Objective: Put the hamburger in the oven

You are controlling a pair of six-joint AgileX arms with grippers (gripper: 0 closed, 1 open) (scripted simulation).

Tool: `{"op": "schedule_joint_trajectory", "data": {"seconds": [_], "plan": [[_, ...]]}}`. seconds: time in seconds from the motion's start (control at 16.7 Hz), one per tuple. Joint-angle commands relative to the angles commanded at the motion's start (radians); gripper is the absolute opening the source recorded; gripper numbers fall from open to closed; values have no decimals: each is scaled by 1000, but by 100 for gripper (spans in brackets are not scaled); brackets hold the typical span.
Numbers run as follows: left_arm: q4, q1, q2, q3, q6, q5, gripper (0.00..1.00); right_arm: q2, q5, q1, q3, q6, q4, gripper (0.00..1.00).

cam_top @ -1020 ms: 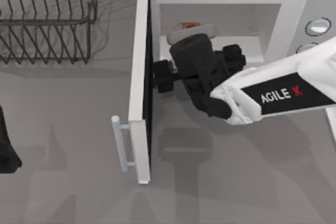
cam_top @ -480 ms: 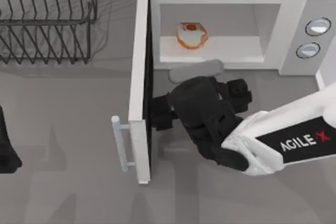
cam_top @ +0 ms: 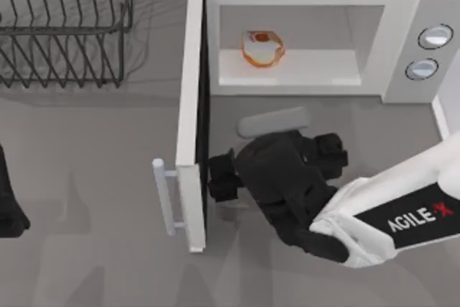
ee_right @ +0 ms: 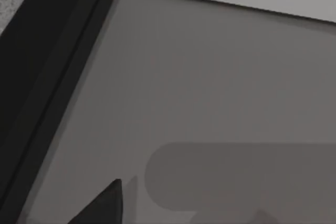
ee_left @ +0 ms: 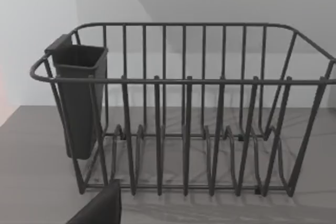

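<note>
The hamburger (cam_top: 263, 48), small, rounded, orange and white with a reddish top patch, sits on the floor of the open oven (cam_top: 309, 5). The right gripper (cam_top: 224, 176) hangs outside beside the door; whether its jaws are open cannot be told, and they hold nothing visible. The left arm is parked at the tabletop's left edge.

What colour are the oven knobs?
Grey, with darker rims; the knobs on the white oven show best in the top view.

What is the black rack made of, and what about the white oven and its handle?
The dish rack looks like thin dark metal wire, matte, going by its slim bent bars. The oven looks like smooth white painted metal or plastic; its flat, even panels leave that open. Its handle seems pale silvery metal, a plain bar on the open door.
</note>
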Motion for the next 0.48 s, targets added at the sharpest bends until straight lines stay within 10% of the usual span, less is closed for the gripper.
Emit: {"op": "schedule_joint_trajectory", "data": {"seconds": [0.48], "plan": [[0, 0, 0, 0, 0, 0, 100, -54, 11, -9, 44, 1, 4, 100]]}}
